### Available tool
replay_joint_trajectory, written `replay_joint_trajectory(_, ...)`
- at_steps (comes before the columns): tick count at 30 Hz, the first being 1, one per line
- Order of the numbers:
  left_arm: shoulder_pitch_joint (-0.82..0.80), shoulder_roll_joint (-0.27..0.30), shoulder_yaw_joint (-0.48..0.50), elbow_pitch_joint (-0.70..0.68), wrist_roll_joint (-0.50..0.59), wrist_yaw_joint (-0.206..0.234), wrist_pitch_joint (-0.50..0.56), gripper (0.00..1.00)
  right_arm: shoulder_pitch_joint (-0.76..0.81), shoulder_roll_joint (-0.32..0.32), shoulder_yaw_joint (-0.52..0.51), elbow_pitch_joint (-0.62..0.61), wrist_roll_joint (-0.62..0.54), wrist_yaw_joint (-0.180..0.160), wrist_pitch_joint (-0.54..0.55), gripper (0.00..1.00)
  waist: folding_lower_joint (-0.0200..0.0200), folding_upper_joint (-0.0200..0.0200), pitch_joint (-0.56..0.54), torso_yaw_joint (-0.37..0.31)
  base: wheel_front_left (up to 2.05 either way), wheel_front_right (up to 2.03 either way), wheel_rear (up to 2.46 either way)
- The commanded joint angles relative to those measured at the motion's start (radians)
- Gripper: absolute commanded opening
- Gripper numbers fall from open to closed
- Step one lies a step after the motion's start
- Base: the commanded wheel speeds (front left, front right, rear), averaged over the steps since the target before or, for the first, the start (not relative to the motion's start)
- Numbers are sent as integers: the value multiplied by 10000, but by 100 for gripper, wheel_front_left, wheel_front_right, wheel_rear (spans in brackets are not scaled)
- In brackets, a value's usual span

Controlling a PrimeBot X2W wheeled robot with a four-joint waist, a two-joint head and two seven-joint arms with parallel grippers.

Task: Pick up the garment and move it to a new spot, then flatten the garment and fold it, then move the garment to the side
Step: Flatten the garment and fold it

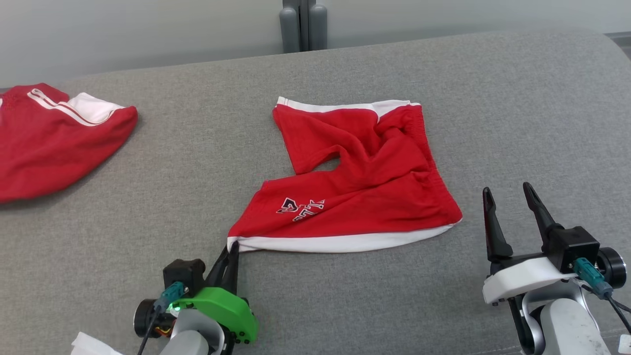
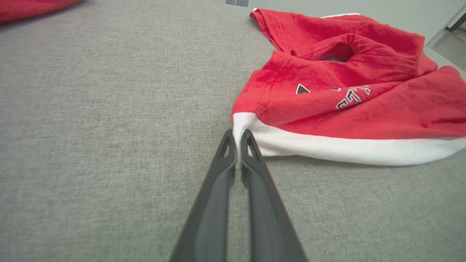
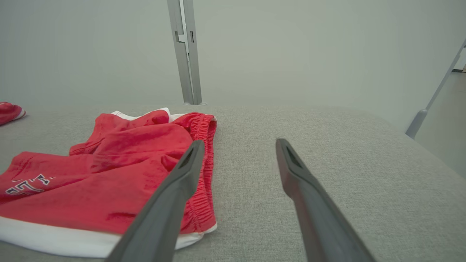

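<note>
We see red shorts (image 1: 365, 187) lying crumpled on the grey desk (image 1: 197, 148), our left claw (image 1: 232, 245) pinched tight on the shorts' near white hem corner, our right claw (image 1: 508, 188) spread wide just right of the shorts, second red garment (image 1: 54, 138) well left of the shorts

The left gripper (image 2: 238, 145) pinches the white corner of the red garment (image 2: 346, 98), which spreads right of the fingers (image 2: 214, 203).
</note>
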Motion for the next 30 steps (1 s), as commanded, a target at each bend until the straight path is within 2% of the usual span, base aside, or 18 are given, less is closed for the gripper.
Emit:
replay_joint_trajectory(1,173,33,193,-57,141,-38,-30,0,165,-14,50,-4,70,-17,-30,100,0,-1,-116,70,0,0,0)
replay_joint_trajectory(3,332,15,385,-89,246,-89,-31,0,210,-16,120,39,119,-17,-30,100,0,-1,-206,92,0,0,0)
replay_joint_trajectory(4,399,-3,509,-146,310,-123,-31,25,213,-14,168,53,131,-17,-30,100,0,-1,-253,99,0,0,0)
replay_joint_trajectory(5,453,-18,603,-200,357,-158,-29,73,209,-16,196,61,161,-17,-30,100,0,-1,-293,104,0,0,0)
replay_joint_trajectory(6,536,-43,742,-313,441,-166,-31,100,229,-16,232,71,193,-17,-30,100,0,-1,-353,114,0,0,0)
replay_joint_trajectory(13,1082,-124,1646,-1183,937,-322,-19,100,362,-16,309,43,297,-17,-30,100,0,-1,-626,183,0,0,0)
replay_joint_trajectory(22,1826,-343,2970,-3193,1939,-504,-19,100,643,-16,406,-552,374,-17,-30,100,0,-1,-1112,339,0,0,0)
replay_joint_trajectory(30,2577,-493,3829,-4070,2206,-554,-20,100,953,-17,611,-972,540,-17,-30,100,0,-1,-1414,475,0,0,0)
